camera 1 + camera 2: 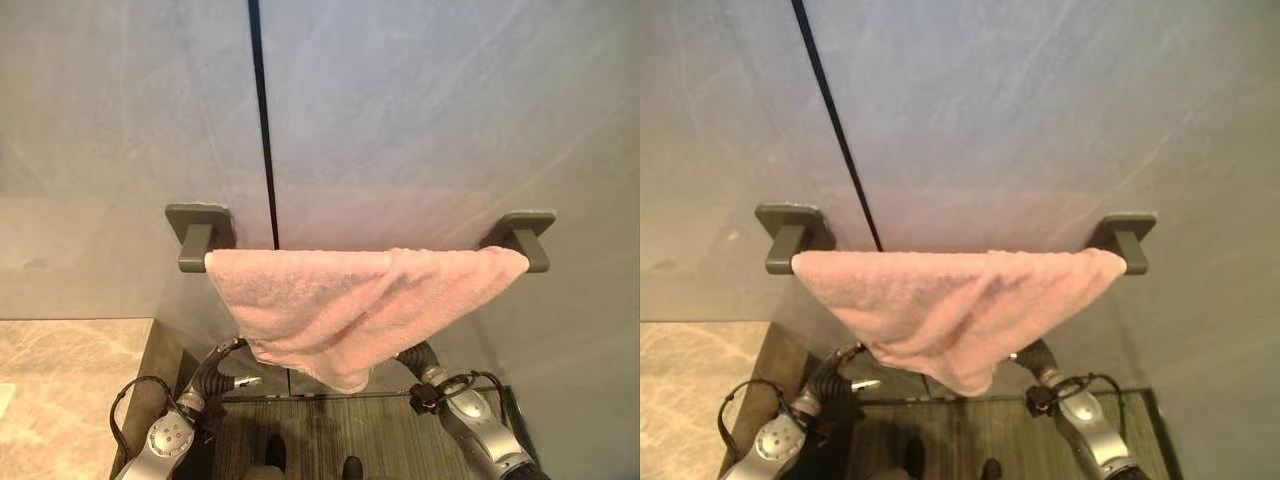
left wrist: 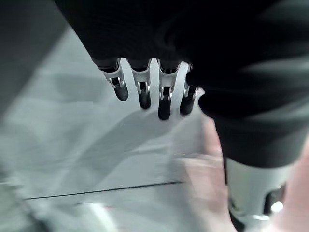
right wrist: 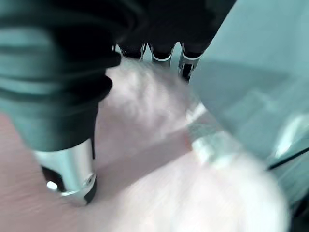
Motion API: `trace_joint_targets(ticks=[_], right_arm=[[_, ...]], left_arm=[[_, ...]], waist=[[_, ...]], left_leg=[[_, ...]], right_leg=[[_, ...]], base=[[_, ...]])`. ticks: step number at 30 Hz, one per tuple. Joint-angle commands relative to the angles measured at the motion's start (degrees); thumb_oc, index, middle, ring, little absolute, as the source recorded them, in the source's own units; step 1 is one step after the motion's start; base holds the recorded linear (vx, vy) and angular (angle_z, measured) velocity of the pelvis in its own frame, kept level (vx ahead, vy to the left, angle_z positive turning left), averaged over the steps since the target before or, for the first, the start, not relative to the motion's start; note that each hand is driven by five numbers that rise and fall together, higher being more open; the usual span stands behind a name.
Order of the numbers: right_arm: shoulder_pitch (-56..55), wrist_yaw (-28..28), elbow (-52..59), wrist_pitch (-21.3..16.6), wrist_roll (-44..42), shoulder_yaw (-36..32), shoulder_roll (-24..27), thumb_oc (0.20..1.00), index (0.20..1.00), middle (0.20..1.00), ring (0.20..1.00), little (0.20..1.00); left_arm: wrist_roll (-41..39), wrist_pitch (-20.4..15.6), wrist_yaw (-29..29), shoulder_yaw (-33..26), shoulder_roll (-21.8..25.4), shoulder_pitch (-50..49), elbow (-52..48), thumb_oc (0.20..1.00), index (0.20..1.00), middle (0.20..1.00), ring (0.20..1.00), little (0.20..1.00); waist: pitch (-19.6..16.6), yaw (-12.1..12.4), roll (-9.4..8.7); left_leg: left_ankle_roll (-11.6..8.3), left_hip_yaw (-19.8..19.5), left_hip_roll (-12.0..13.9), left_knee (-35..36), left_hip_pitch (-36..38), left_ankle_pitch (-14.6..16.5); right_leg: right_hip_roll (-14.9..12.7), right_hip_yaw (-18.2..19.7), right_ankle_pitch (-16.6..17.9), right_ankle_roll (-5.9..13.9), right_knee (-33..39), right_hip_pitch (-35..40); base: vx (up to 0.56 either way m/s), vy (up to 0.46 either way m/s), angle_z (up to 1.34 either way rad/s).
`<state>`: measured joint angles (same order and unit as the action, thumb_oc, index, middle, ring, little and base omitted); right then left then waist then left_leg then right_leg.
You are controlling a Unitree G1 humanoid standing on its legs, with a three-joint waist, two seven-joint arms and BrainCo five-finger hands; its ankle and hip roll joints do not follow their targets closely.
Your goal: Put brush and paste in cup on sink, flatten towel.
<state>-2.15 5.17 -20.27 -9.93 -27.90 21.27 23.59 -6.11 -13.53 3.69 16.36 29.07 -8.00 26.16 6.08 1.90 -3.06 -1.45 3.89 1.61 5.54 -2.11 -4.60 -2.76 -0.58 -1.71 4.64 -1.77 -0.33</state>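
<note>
pink towel (image 1: 360, 300) hangs over the grey wall rail (image 1: 200, 262), spread along the top edge but bunched and sagging to a point at the middle below. left hand (image 2: 149, 92) sits under the towel's lower left edge, fingers (image 2: 164, 104) straight and loose, apart from the cloth, grey wall tile behind them. right hand (image 3: 159, 50) is against the towel's underside; cannot tell how its fingers stand, their tips hidden in the cloth. marble counter (image 1: 60, 390) lies lower left.
</note>
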Motion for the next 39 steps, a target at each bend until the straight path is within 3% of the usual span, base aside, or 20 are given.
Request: trace_joint_targets(ticks=[1,7,13,23,39], right_arm=[[1.4,-2.4,-3.3,-0.9,5.9,-1.5,-1.7,1.000,1.000,1.000,1.000,1.000],[0.4,-5.9,-27.6,-0.3,9.7,-6.9,-5.5,1.000,1.000,1.000,1.000,1.000],[2.7,-7.3,-39.0,0.2,11.0,-7.7,-7.6,1.000,1.000,1.000,1.000,1.000],[4.5,-7.5,-45.2,0.8,10.4,-7.1,-10.2,1.000,1.000,1.000,1.000,1.000],[4.7,-7.7,-48.6,1.2,9.7,-8.0,-10.8,1.000,1.000,1.000,1.000,1.000]], left_arm=[[2.0,-0.5,1.4,-1.3,-0.5,1.6,3.5,1.000,1.000,1.000,1.000,1.000],[1.8,1.1,1.8,-1.6,-6.9,5.0,22.1,1.000,1.000,1.000,1.000,1.000],[1.5,2.0,2.5,-2.8,-9.7,6.5,31.1,1.000,1.000,1.000,1.000,1.000],[3.3,3.1,3.5,-4.0,-12.2,8.1,40.2,1.000,1.000,1.000,1.000,1.000],[4.4,3.4,3.5,-4.0,-12.7,8.2,42.2,1.000,1.000,1.000,1.000,1.000]], waist=[[-1.4,0.9,-2.22],[-2.8,-0.7,-2.22],[-3.4,-0.9,-1.60],[-4.2,-0.3,-1.25],[-4.5,0.0,-1.15]], left_leg=[[-1.22,-0.4,0.4,-0.5,1.4,0.9],[-2.33,-1.1,0.7,-0.5,2.4,1.2],[-2.61,-0.8,0.9,-0.5,3.7,1.4],[-3.00,-0.5,1.3,-0.5,4.5,1.4],[-3.14,-0.5,1.4,-0.5,4.7,1.7]], right_leg=[[-3.2,4.2,8.2,4.33,3.0,-2.1],[-4.0,1.4,8.8,4.25,5.8,0.8],[-3.9,1.0,8.6,4.03,6.0,1.8],[-3.6,0.7,8.6,3.61,6.3,2.5],[-3.7,0.6,8.5,3.58,6.8,2.9]], base=[[-0.02,-0.031,-0.03],[0.03,-0.021,0.03],[0.01,-0.001,0.05],[0.00,0.000,-0.01],[0.00,0.000,0.00]])
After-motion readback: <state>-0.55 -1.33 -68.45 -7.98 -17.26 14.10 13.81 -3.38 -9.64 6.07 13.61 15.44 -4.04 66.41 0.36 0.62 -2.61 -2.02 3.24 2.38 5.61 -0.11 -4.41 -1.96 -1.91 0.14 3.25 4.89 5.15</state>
